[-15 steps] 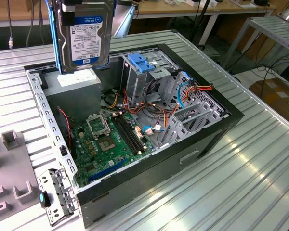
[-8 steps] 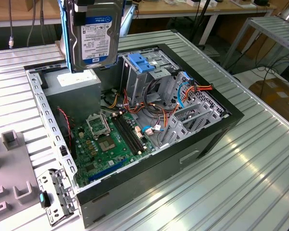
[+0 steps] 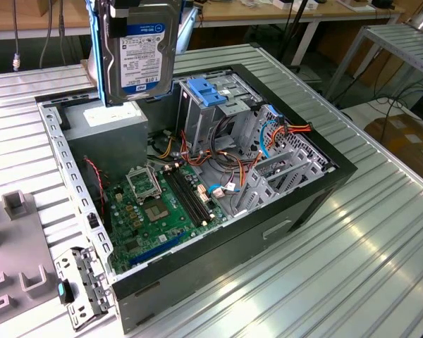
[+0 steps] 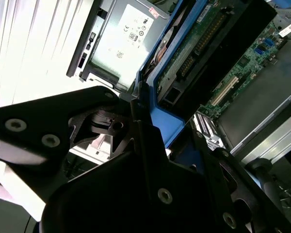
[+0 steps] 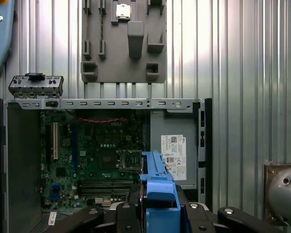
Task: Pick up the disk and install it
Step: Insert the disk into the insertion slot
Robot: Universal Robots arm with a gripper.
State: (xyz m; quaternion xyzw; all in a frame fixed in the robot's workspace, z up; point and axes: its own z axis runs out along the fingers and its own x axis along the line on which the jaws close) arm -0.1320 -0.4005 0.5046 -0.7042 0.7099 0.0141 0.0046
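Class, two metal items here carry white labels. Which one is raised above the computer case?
The disk, hanging upright with blue side rails and a blue-banded label. The grey box with the small sticker sits inside the case.

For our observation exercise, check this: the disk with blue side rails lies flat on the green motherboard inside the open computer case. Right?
Not flat on the motherboard: the exterior view shows the disk held upright above the open computer case, clamped by the gripper.

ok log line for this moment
gripper: shut on disk | disk: upright, in the air above open computer case | installed: not yet
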